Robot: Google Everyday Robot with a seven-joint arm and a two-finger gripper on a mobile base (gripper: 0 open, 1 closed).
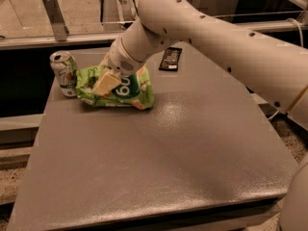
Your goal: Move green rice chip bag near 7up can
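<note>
The green rice chip bag [132, 89] lies on the grey table [168, 158] at its far left. Its left edge sits right beside the 7up can [64, 73], and I cannot tell whether they touch. The can stands upright near the table's left edge. My gripper [105, 77] reaches down from the white arm onto the left part of the bag and is opening. One cream finger pad [107, 83] shows in front of the bag; the other finger is hidden behind it.
A small black wrapper [170, 59] lies at the back of the table, right of the arm. A metal rail and bracket [54, 16] run behind the table. The big white arm [216, 37] spans the upper right of the view.
</note>
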